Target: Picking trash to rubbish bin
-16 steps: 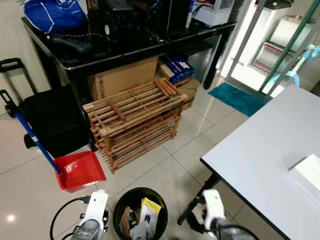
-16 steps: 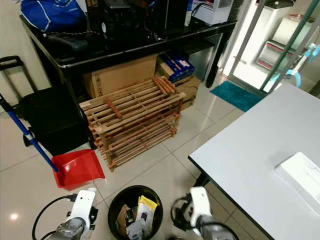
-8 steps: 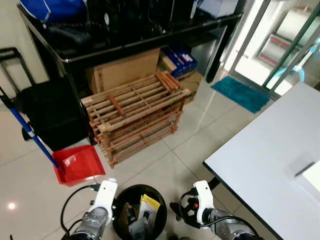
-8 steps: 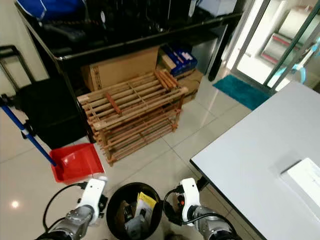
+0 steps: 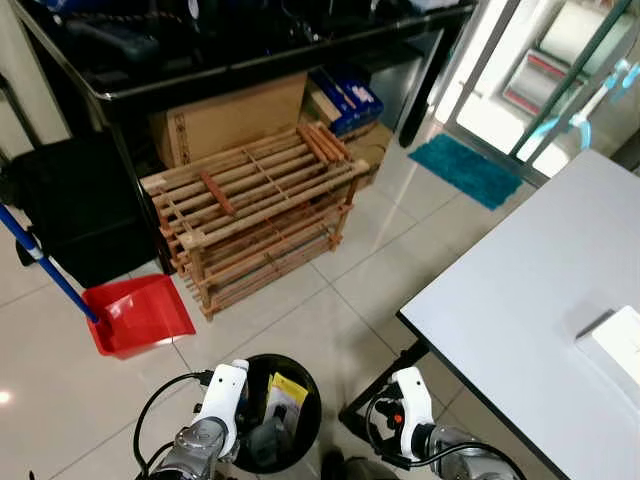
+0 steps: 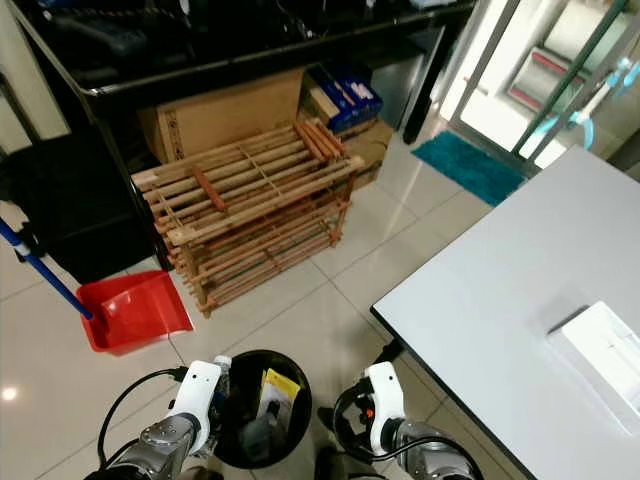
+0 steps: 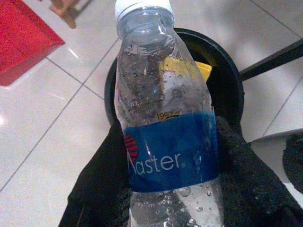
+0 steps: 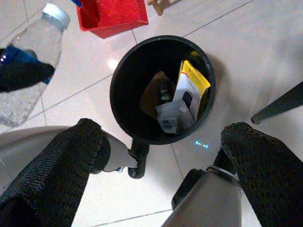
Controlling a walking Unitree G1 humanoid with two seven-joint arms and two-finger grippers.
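Your left gripper (image 7: 165,189) is clamped on the water bottle (image 7: 165,137), which hangs above the bin (image 8: 163,90) rim. Centre it over the opening before letting go. Your right gripper (image 8: 161,175) hangs spread and empty.

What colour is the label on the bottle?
Blue, with white lettering and a red emblem; the bottle shows best in the left wrist view.
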